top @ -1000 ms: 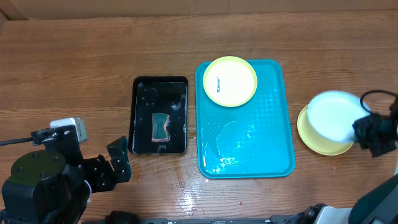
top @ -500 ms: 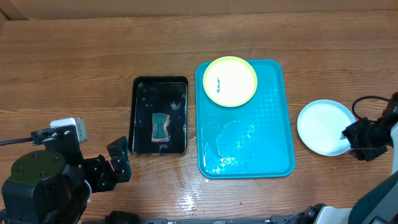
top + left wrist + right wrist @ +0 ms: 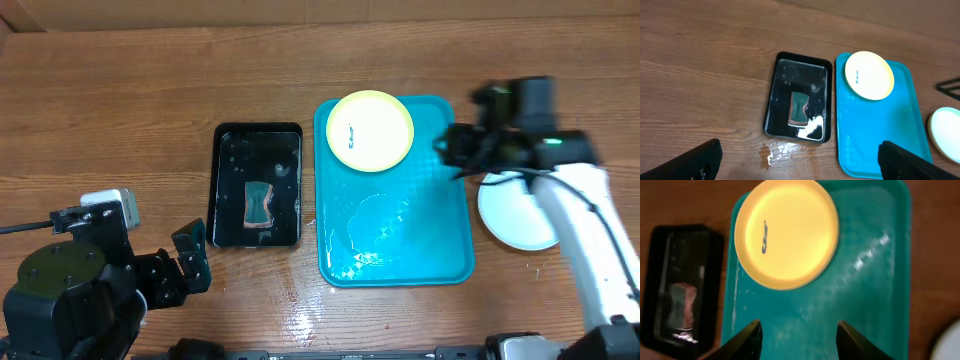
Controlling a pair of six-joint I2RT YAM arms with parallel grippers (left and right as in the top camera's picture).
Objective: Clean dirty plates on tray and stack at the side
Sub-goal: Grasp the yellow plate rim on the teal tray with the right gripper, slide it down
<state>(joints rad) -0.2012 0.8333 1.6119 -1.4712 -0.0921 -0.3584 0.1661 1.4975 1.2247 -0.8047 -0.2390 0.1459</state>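
Plate (image 3: 370, 130) w/ smear (image 3: 764, 230) on tray (image 3: 440, 230); L end effector (image 3: 800, 165), R end effector (image 3: 799, 330) both released.

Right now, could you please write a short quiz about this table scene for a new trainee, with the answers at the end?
1. True or false: the yellow-green round plate lies on the large turquoise plastic tray.
2. Where is the green sponge? A: in the small black rectangular tray. B: on the turquoise tray. C: on the plate.
3. Fill in the word: the right pincer hangs over the turquoise tray, its jaws ____ and holding nothing.

Key: 1 true; 2 A; 3 open.
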